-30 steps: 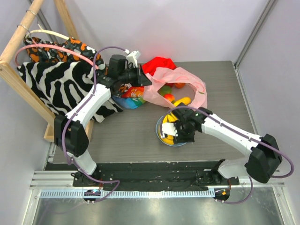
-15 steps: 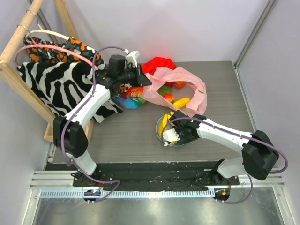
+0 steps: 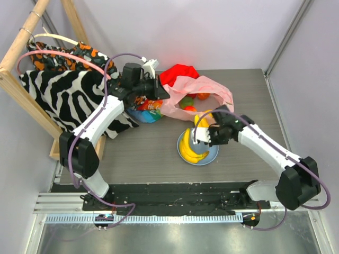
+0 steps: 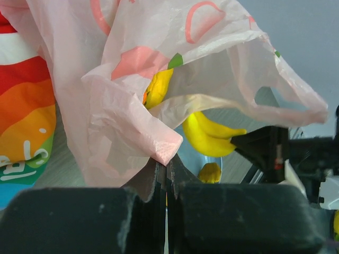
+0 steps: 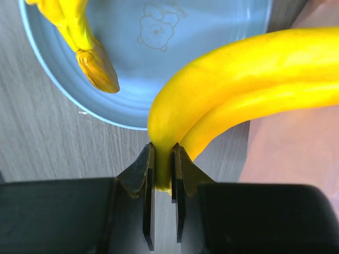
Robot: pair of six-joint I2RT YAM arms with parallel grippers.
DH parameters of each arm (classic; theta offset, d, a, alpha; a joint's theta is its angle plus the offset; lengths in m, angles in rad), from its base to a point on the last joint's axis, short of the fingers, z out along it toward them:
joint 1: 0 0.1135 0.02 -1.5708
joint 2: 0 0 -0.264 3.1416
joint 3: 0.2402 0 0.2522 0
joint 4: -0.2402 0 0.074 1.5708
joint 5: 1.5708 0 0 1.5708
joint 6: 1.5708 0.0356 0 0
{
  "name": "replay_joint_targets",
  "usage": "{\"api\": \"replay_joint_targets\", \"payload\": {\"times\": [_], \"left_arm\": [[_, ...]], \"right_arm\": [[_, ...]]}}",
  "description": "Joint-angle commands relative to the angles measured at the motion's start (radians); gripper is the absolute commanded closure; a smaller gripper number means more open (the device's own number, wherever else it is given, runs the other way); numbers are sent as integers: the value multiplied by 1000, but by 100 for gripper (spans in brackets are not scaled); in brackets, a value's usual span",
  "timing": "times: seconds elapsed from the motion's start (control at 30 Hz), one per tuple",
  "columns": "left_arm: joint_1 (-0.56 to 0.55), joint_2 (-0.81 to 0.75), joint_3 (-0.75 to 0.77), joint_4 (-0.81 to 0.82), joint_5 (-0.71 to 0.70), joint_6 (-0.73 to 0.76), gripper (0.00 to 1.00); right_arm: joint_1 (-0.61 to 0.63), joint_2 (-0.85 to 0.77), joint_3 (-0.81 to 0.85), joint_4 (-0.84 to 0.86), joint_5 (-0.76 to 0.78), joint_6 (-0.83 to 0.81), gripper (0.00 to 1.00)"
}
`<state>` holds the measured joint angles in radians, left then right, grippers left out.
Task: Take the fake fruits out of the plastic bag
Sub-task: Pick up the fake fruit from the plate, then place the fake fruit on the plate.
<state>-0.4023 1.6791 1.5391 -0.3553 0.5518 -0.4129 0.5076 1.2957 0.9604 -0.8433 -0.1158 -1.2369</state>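
The thin, crinkly pink bag (image 3: 204,87) lies crumpled with its mouth open, one edge pinched in the left pincer (image 4: 167,170). Inside it show a green fruit (image 3: 183,104), an orange-red fruit (image 3: 190,109) and a red fruit (image 3: 203,96). One yellow banana bunch (image 3: 189,150) lies on the plate (image 3: 212,156). A second bunch (image 5: 233,90), clamped at its end in the right pincer (image 5: 161,159), reaches over the plate's rim.

The left arm stretches from its near-left base toward the far middle of the table, elbow bent, and the left pincer (image 3: 162,94) is clamped tight on a fold of the plastic bag (image 4: 122,121). The right arm angles in leftward. The right pincer (image 5: 161,159) is closed narrowly on the banana bunch (image 5: 238,79).
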Motion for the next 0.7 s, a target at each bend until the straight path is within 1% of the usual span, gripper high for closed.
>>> {"api": "replay_joint_targets", "payload": {"times": [0.0,0.03,0.13,0.2,0.37,0.5,0.53,0.67], "left_arm": [[13,-19,26,-45,34,63,99],[11,-13,29,-50,34,68,99],[13,7,41,-51,34,79,99],[13,14,47,-48,28,85,99],[10,30,55,-53,16,109,99],[8,33,50,-65,8,129,99],[8,34,49,-66,5,132,99],[3,40,49,-67,5,135,99]], "right_arm": [[-102,10,92,-205,-358,-64,94],[-107,22,101,-223,-422,-55,93],[-121,47,84,-238,-505,-23,92],[-121,42,64,-208,-562,-13,91],[-121,63,-3,-111,-590,1,89],[-124,125,4,-109,-617,-4,87],[-124,161,18,-117,-621,-6,86],[-139,272,75,-183,-648,13,83]]}}
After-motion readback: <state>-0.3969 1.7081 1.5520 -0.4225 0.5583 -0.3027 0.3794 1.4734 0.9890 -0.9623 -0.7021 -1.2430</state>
